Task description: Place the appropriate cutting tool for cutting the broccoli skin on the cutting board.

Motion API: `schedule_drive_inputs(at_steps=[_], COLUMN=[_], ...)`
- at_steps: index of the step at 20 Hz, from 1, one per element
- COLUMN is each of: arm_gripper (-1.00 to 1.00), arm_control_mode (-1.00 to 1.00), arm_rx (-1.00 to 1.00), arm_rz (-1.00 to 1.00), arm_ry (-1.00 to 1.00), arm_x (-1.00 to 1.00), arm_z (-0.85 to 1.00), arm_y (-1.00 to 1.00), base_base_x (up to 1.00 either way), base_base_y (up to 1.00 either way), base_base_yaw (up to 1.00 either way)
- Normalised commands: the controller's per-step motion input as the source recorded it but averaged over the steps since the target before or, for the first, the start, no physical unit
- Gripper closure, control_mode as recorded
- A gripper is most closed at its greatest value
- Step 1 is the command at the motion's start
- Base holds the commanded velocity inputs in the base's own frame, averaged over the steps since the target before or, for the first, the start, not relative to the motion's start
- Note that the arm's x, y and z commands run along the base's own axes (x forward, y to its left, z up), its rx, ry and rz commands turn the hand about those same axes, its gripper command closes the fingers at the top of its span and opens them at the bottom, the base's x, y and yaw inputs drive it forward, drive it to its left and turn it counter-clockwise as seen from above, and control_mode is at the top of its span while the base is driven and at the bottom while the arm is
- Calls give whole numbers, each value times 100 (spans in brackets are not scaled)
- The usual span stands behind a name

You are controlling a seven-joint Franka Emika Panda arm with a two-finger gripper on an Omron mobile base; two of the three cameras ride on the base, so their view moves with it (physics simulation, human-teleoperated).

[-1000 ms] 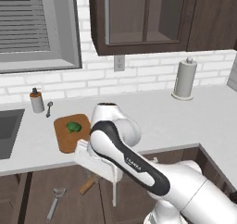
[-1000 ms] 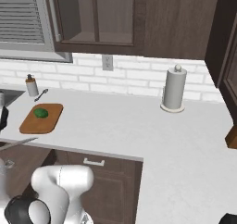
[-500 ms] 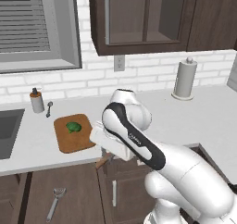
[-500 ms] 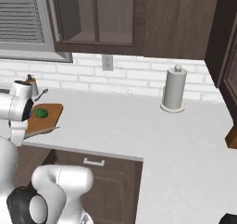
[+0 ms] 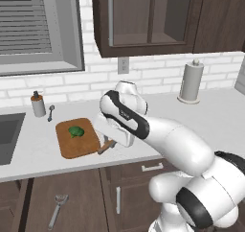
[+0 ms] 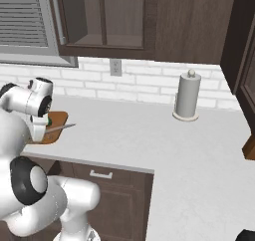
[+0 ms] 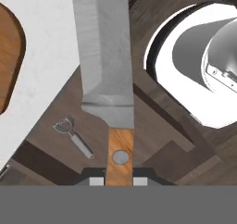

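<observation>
Up close, the hand view shows the gripper (image 7: 119, 180) with its two fingertips (image 7: 96, 180) pressed against either side of the brown wooden handle of the slim grey-bladed knife (image 7: 105, 61), so the fingers are clamped on the handle with no gap visible. One knife is held; its long axis runs away from the gripper, blade pointing toward the top of that view, over the edge of the white counter (image 7: 51, 70). One all-grey metal utensil with a rounded head (image 7: 74, 136) lies in the open drawer below.

From the left base view, the knife's handle (image 5: 105, 146) pokes out beside the brown wooden rectangular cutting board (image 5: 76, 142), which lies flat on the counter with one small dark-green broccoli lump (image 5: 75, 131) on it. One small grey spoon (image 5: 50, 112) lies near a small bottle (image 5: 38, 104). One white paper-towel roll (image 5: 190, 81) stands against the brick wall.
</observation>
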Motion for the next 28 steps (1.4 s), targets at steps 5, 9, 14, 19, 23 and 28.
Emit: schedule_drive_inputs(at_steps=[5, 9, 14, 19, 23, 28], arm_gripper=[100, 100, 100, 100, 100, 100], arm_control_mode=[-100, -100, -100, -100, -100, -100], arm_rx=[0, 0, -2, -4, -3, -1], arm_rz=[0, 0, 0, 0, 0, 0], arm_ry=[0, 0, 0, 0, 0, 0], arm_x=[73, 62, 52, 36, 34, 19], arm_z=[-2, -16, -33, -39, -43, -37], arm_y=[5, 23, 47, 43, 33, 19], base_base_x=[0, 0, 0, 0, 0, 0], base_base_y=[0, 0, 0, 0, 0, 0], base_base_yaw=[0, 0, 0, 0, 0, 0])
